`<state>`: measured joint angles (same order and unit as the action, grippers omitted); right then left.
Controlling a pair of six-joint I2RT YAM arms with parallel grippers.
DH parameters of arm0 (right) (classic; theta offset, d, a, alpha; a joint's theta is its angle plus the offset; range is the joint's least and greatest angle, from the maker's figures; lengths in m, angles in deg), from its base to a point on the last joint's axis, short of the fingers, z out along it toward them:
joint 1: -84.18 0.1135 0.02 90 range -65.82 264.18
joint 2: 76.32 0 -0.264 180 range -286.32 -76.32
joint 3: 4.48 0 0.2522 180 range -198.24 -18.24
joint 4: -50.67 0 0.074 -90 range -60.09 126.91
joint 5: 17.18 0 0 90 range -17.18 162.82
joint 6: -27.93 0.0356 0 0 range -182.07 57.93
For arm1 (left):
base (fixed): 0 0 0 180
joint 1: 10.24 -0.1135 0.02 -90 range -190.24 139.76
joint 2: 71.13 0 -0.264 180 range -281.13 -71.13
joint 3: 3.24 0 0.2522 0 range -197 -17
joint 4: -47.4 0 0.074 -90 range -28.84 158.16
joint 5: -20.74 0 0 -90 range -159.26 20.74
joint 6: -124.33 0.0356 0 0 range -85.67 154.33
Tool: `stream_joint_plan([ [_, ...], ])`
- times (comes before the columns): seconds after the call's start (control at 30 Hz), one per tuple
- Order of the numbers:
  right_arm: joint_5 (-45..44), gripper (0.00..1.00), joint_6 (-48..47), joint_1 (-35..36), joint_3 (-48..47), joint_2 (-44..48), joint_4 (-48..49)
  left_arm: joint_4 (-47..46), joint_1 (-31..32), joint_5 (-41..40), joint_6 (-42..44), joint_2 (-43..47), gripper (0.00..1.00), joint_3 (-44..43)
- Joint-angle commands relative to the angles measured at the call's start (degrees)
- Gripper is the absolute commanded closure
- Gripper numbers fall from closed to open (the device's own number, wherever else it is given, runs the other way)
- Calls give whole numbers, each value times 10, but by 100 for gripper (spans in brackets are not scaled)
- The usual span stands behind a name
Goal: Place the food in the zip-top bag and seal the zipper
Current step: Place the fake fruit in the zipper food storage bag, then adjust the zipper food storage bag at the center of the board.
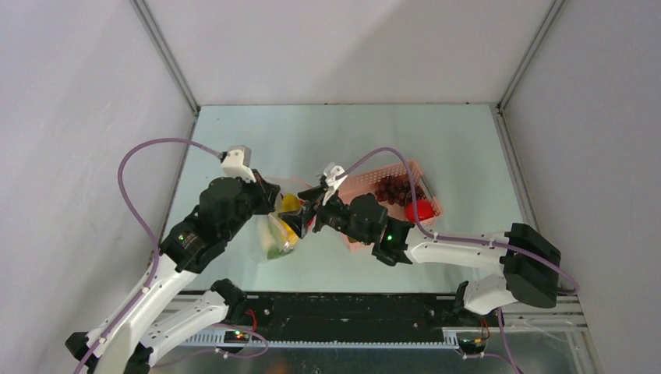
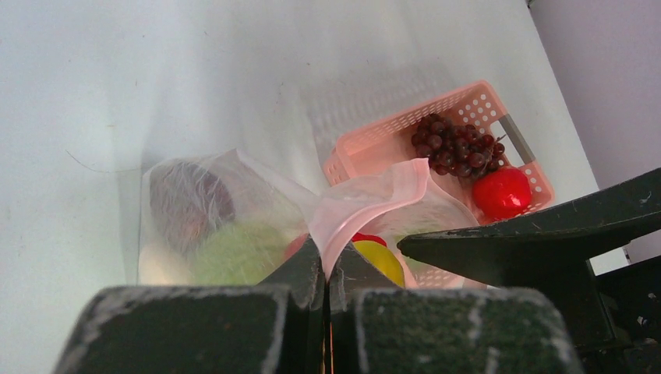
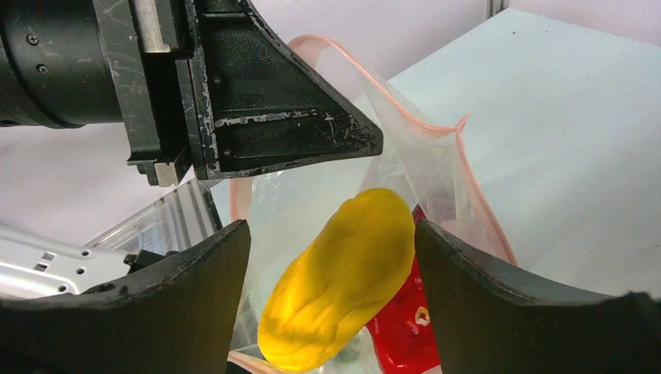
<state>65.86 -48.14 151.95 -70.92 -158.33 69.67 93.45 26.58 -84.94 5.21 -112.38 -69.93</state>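
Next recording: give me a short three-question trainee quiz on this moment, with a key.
1. True or false: the left gripper is shut on the mouth edge of the transparent zip-top plastic bag.
2. What lies in the pink slatted plastic basket? A) maroon grape bunch and red round fruit B) yellow piece and leafy green C) nothing
3. Fill in: the oblong toy piece between the open right gripper's fingers is coloured ____.
Key: 1 true; 2 A; 3 yellow.
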Motion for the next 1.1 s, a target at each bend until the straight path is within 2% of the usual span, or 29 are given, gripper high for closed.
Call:
stream_joint_plan([
  [0.0, -19, 19, 5, 3, -31, -1, -6, -27, -4, 4, -8, 3, 100, -13],
  [0.23, -31, 18, 15, 3, -31, 24, -29, -25, -4, -3, -4, 9, 100, -18],
  [0.6, -74, 14, -12, -3, -31, 151, -131, -22, -4, -19, 8, 17, 100, -27],
  [0.73, -121, 17, 12, -13, -31, 157, -192, -22, -5, -14, 8, 15, 100, -28],
  [0.97, -61, 24, 93, -49, -38, 114, -256, -22, -5, -7, 8, 11, 100, -28],
  [1.07, -42, 31, 105, -55, -52, 83, -281, -22, -4, -4, 8, 6, 100, -28],
])
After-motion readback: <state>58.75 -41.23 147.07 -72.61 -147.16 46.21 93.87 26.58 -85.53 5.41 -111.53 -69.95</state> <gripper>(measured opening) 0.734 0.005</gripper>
